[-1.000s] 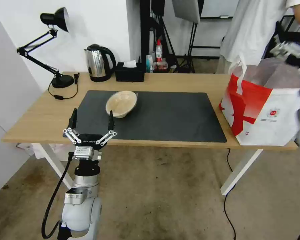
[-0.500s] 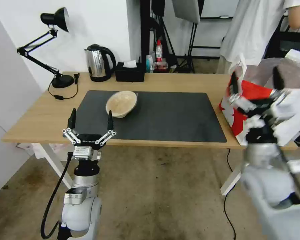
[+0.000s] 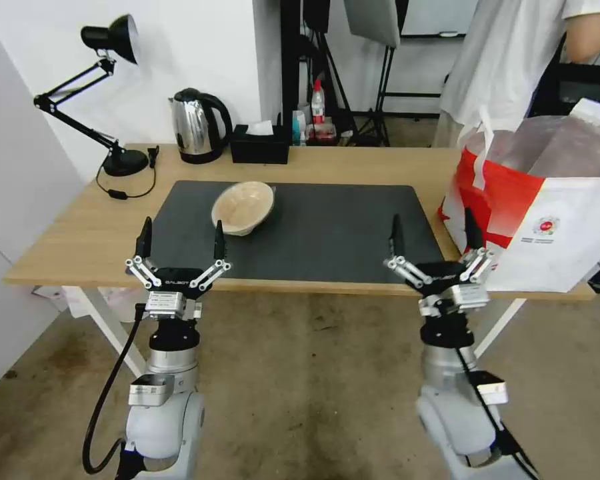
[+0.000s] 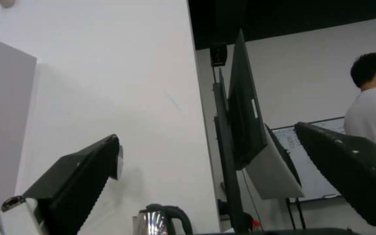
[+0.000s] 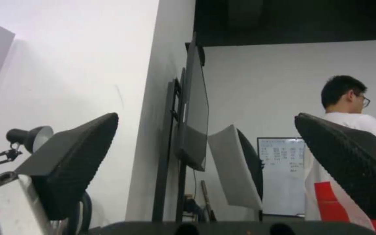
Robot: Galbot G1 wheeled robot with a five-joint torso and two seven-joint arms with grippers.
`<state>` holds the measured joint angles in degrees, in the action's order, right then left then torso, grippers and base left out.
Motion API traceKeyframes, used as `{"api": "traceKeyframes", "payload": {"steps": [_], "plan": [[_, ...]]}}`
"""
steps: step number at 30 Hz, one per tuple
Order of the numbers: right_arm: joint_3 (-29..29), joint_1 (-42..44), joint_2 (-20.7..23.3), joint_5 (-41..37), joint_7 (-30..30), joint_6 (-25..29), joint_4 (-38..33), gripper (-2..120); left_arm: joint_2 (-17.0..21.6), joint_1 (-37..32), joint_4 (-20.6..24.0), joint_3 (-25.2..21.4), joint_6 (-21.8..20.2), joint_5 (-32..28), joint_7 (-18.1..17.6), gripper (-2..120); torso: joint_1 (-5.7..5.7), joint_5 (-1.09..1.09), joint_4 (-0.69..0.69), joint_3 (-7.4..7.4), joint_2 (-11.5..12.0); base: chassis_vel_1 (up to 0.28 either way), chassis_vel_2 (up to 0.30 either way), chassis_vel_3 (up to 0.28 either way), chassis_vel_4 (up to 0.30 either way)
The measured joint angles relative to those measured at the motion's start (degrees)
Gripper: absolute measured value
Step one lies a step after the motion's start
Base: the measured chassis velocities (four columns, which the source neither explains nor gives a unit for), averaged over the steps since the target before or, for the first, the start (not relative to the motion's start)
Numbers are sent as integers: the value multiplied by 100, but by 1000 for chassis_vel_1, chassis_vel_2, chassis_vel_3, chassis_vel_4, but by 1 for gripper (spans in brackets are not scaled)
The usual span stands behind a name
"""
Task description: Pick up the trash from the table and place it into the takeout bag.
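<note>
- Two claws wait at the near edge of the table, both pointing up with their fingers spread apart and holding nothing.
- The left gripper is on the left, just near the beige paper-pulp bowl.
- The right gripper is on the right, close beside the takeout bag.
- The bowl sits tipped on the dark mat, toward its far left part.
- The bag stands open at the right end of the table, well apart from the bowl.
- Far back on the table are a steel kettle and a black tissue box, side by side.
</note>
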<state>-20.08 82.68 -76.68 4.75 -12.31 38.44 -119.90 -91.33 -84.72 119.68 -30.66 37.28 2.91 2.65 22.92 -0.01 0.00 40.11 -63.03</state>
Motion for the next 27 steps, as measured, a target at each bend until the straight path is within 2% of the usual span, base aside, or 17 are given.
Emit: {"api": "traceKeyframes", "payload": {"steps": [23, 27], "plan": [[-126, -24, 25, -53, 3, -57, -56, 100, 8, 7, 7, 10, -50, -46, 45, 100, 0, 1, 0, 0, 0, 0, 0, 0, 0], [-187, 9, 53, -61, 3, -61, -103, 100, 113, 107, -37, -37, -51, 27, 162, 100, 0, 0, 0, 0, 0, 0, 0, 0, 0]]}}
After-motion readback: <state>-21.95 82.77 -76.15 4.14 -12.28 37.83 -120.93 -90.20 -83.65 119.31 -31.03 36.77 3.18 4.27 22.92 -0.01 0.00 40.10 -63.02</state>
